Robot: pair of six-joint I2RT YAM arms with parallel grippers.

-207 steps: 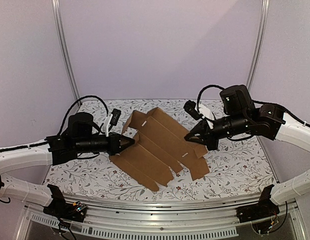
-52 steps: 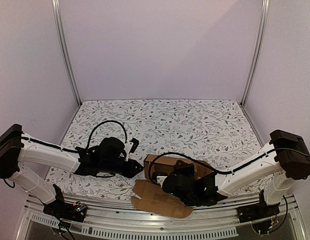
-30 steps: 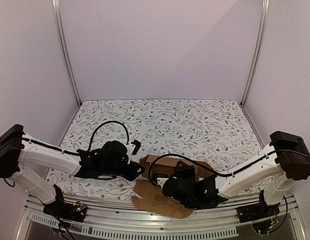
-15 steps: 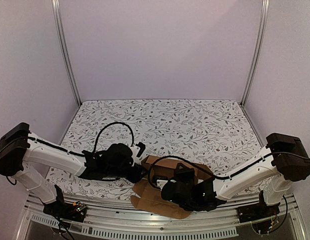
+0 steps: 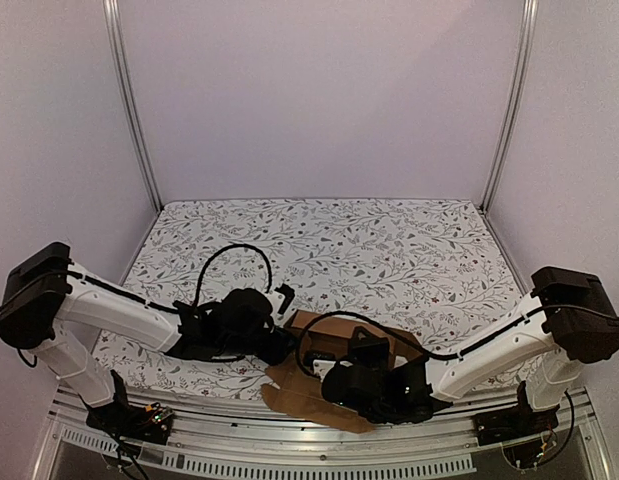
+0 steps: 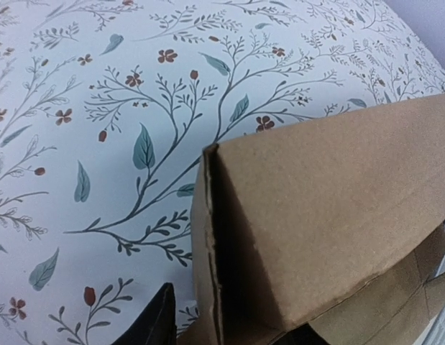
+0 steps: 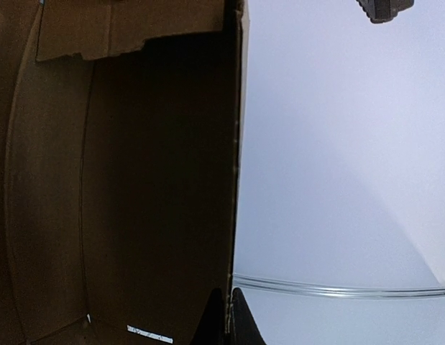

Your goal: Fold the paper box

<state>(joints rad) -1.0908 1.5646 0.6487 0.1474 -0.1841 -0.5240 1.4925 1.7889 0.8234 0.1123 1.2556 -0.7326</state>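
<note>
We have the paper box between the two sets of jaws. One upright corner stands just beside the left gripper's single visible fingertip, where we cannot tell how wide the jaws stand, while the right gripper is pinched tight on the foot of a side wall. Our worry is that a shove from the left would swing the half-formed box about that one pinch, creasing the wall or tipping the box and its loose flap off the table's near side. Its long axis runs from the left jaws toward the right ones, with its hollow opening on the right jaws' side.
</note>
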